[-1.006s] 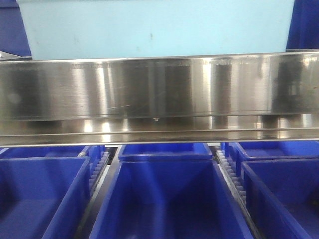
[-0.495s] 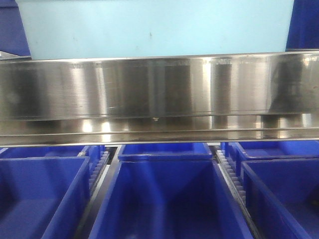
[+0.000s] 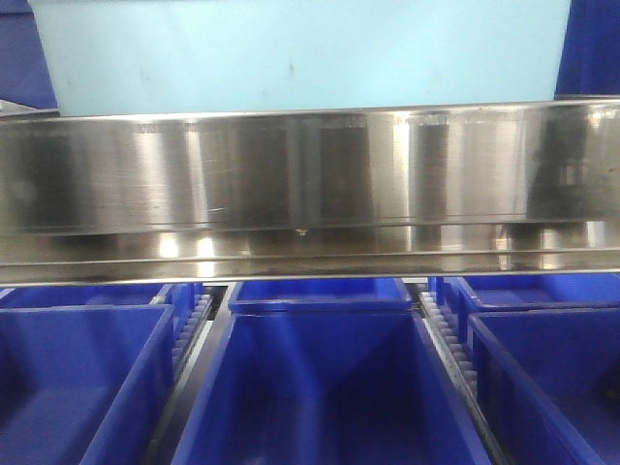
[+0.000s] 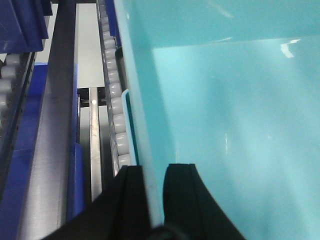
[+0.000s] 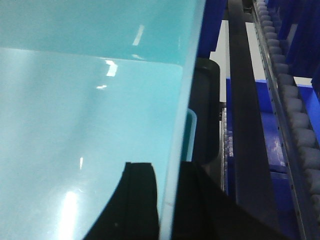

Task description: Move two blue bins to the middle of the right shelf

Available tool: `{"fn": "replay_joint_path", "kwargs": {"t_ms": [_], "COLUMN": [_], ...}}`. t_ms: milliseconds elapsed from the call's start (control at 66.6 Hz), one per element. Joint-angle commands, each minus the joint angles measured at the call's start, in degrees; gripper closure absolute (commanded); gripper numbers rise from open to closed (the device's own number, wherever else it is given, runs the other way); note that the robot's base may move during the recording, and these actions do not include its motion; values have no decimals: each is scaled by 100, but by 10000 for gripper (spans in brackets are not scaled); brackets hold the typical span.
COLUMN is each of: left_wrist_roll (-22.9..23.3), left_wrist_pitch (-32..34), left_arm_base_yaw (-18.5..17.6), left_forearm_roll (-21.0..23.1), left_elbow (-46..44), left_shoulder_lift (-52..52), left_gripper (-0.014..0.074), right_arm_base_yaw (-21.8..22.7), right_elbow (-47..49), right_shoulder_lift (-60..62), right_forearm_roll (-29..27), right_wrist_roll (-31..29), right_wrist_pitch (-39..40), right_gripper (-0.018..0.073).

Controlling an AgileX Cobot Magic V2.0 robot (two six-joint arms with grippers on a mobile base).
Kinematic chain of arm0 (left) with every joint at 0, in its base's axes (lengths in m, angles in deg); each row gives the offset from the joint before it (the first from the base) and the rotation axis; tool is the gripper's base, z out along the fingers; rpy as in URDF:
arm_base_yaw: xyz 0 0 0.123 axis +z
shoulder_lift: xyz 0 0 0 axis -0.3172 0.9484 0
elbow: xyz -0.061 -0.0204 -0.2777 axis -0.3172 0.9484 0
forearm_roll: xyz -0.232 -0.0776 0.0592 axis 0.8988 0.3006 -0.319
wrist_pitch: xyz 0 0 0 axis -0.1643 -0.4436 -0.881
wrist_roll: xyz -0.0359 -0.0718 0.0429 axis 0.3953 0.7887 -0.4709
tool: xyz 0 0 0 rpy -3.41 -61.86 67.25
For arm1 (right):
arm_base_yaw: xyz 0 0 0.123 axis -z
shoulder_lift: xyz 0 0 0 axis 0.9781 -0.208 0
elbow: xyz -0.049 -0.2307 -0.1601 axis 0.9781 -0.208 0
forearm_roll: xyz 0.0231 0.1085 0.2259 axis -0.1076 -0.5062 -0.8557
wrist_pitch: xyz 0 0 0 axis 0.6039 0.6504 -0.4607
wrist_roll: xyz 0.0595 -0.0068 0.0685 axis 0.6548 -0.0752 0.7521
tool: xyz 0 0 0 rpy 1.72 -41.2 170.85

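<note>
A light blue bin (image 3: 300,53) sits just above and behind the wide shiny front rail of the right shelf middle (image 3: 310,184). In the left wrist view my left gripper (image 4: 154,196) is shut on the bin's left wall (image 4: 145,125), one black finger outside and one inside. In the right wrist view my right gripper (image 5: 167,200) is shut on the bin's right wall (image 5: 182,100) in the same way. The bin's pale inside (image 4: 235,125) fills most of both wrist views.
Dark blue bins (image 3: 320,387) stand in rows on the level below the rail, with more at the left (image 3: 77,387) and right (image 3: 552,378). Roller tracks run beside the bin (image 4: 112,100) (image 5: 295,115). A dark rail lies close on the right.
</note>
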Motion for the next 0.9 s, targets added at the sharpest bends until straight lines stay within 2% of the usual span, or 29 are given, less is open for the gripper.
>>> {"fn": "replay_joint_path", "kwargs": {"t_ms": [0,60,105,255,285,375,450,661,886], "left_wrist_roll": [-58,-58,-58,-58,-58,-58,-58,-44,-44], "left_wrist_pitch": [730,719,719,678,690,661,634,-361,-1200], "left_arm_base_yaw": [-100,-100,-100,-100,-100,-100,-100,-100,-100], "left_forearm_roll": [211,211,211,211,211,211,211,211,187], "left_elbow": [-73,-73,-73,-73,-73,-123,-201,-761,-1322], "left_shoulder_lift": [-4,-4,-4,-79,-89,-169,-212,-212,-179], "left_gripper": [707,699,659,439,397,279,233,239,239], "right_arm_base_yaw": [-186,-186,-186,-186,-186,-186,-186,-186,-186], "right_elbow": [1,2,14,14,14,56,151,779,1079], "right_shoulder_lift": [-17,-17,-17,9,39,138,246,337,337], "right_forearm_roll": [-372,-372,-406,-501,-501,-501,-513,-525,-525], "right_wrist_roll": [-75,-75,-75,-75,-75,-75,-75,-18,-18], "right_wrist_pitch": [684,646,579,471,471,428,249,-1489,-2046], "right_gripper": [721,694,612,300,270,262,274,270,270]}}
